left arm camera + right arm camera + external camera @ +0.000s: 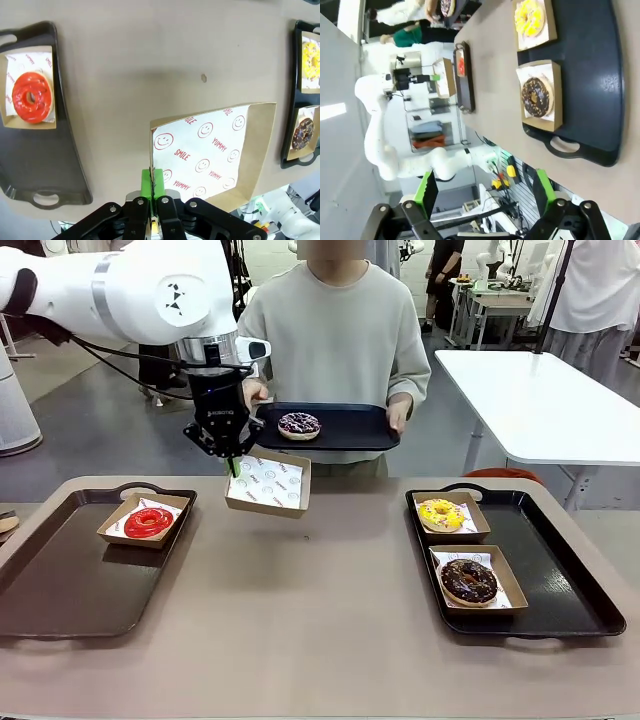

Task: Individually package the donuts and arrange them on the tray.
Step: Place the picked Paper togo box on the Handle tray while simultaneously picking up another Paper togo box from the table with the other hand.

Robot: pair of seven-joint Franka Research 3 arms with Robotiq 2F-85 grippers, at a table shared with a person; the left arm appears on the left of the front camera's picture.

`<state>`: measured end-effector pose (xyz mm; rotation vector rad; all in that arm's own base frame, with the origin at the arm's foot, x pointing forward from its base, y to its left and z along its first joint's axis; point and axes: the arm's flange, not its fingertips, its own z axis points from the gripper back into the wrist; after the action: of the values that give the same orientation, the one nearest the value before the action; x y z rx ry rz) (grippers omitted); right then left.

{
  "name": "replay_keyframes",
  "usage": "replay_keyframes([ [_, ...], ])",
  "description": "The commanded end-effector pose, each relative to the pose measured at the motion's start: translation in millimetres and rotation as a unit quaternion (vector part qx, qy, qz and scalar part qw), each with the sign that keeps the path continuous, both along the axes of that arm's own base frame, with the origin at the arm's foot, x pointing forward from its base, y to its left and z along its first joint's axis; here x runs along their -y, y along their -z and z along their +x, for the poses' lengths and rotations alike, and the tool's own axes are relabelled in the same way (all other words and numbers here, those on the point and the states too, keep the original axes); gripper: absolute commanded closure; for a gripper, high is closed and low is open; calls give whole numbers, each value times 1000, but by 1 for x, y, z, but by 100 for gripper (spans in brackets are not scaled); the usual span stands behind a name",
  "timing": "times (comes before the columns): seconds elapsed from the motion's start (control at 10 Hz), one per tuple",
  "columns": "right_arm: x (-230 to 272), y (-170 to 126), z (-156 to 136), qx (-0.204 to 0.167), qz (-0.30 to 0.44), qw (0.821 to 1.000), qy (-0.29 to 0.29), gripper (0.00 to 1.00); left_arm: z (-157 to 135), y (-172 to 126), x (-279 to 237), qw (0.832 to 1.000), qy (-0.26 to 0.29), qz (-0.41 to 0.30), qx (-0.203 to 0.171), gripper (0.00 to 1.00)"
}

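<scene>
Chocolate donut (468,581) lies well right of left tool (233,462).

The table (320,640) is tan; three trays (70,580) (570,580) (345,427) are black. The boxes are brown card, and the held box (268,484) has a white liner printed with red smiley faces and words. The donuts are glossy red (149,522), yellow with sprinkles (440,513), dark chocolate (468,581), and purple with white sprinkles (299,424). The black left gripper (235,466) has green pads. The person's sweater (335,330) is pale grey-green.

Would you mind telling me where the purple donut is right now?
In the front view, the purple donut sits on the dark tray the person holds beyond the table, just right of the left hand.
</scene>
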<state>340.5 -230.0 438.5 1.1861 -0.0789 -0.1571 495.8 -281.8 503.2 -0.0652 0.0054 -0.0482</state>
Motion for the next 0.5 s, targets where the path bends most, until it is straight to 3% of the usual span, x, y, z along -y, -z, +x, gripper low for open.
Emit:
replay_keyframes([
  [0.0, 10, 6, -2, 21, 29, 999, 11, 0, 21, -2, 3, 1000, -4, 13, -12, 100],
  [0.4, 18, 21, -16, 25, 32, 999, 33, 0, 44, -3, 4, 1000, -6, 22, -21, 100],
])
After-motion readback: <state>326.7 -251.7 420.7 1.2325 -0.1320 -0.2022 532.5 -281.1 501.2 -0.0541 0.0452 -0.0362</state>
